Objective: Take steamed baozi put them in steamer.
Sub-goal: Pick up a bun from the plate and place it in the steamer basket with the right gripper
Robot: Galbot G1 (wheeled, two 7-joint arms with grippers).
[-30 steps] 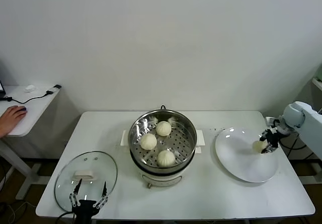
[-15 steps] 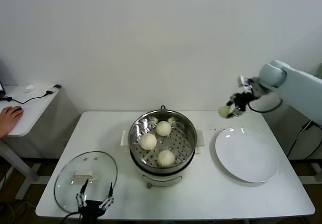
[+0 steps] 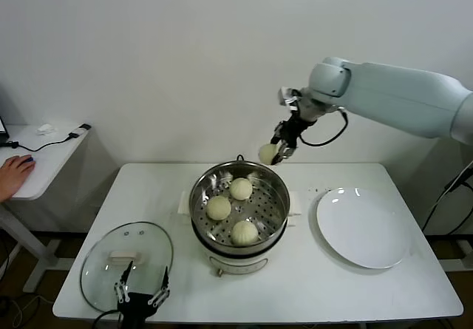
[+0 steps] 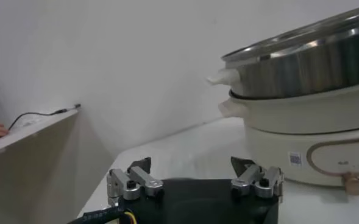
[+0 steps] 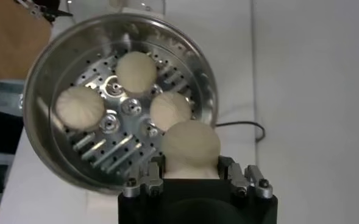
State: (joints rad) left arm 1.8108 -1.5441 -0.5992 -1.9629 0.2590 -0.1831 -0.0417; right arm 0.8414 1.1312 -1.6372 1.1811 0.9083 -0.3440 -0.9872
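The steel steamer stands on its white pot base in the middle of the table and holds three cream-white baozi. My right gripper is shut on a fourth baozi and holds it in the air above the steamer's far right rim. In the right wrist view the held baozi sits between the fingers, over the steamer and its three buns. My left gripper is open and empty, low at the table's front left, by the glass lid.
A round glass lid with a white handle lies front left on the table. A flat white plate lies bare at the right. A side desk with a cable and a person's hand stands at the far left.
My right arm lifted the baozi off the white plate and carried it left, from above the plate to above the steamer's far rim. The left gripper barely moved.
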